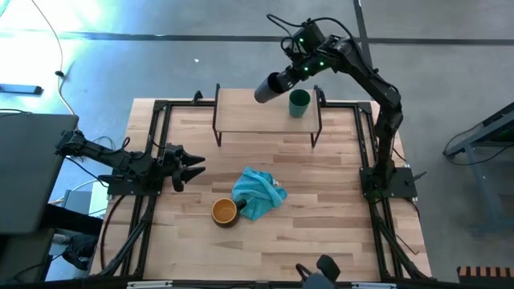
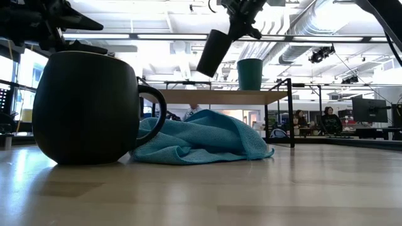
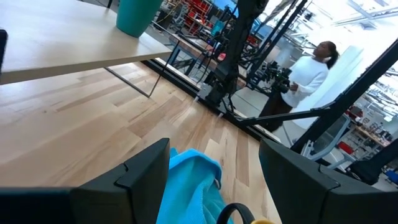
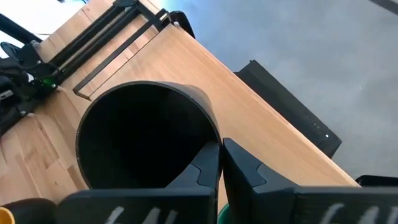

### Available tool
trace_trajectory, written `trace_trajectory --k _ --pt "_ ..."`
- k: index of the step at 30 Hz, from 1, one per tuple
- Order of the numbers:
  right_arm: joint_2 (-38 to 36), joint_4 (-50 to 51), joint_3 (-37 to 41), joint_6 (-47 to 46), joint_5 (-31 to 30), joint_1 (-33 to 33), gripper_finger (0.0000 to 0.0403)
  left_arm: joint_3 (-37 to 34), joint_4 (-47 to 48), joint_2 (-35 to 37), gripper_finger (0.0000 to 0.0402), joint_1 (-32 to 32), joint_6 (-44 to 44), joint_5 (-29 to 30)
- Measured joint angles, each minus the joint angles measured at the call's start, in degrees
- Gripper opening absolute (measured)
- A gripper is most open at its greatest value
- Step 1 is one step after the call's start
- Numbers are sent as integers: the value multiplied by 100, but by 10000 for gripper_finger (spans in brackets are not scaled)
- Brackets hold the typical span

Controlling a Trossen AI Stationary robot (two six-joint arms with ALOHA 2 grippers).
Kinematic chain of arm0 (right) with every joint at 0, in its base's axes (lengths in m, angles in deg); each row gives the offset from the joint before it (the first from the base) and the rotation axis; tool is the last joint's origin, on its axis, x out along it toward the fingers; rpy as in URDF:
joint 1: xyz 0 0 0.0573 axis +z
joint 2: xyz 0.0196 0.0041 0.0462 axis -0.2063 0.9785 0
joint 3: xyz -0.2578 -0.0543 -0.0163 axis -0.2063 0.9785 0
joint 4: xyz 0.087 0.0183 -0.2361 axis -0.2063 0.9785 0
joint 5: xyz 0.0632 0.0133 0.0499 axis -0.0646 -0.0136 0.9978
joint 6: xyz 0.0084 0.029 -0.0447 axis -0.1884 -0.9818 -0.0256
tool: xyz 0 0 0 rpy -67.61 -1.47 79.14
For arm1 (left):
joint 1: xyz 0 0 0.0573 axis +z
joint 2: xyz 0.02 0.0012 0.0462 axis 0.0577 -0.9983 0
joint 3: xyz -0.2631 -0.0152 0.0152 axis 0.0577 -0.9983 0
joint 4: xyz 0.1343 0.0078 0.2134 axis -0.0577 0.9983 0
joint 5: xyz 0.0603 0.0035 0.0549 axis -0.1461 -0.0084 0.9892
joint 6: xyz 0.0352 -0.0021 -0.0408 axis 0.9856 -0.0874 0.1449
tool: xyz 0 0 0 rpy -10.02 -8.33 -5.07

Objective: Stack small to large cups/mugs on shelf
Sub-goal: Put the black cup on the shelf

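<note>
Partly hidden, the right gripper (image 4: 219,163) pinches the black cup's (image 4: 146,134) rim.

The mug's handle hides a bit of the cloth in the high view. In the low view, the mug (image 2: 88,108) blocks the cloth's (image 2: 204,138) near end. The green cup (image 3: 138,15) is cut off in the left wrist view; the right wrist view shows only a sliver.
</note>
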Motion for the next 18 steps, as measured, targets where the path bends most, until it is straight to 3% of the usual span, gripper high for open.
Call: trace_trajectory --k 18 --pt "123 246 -2 144 -207 162 0 0 0 0 237 -1 0 70"
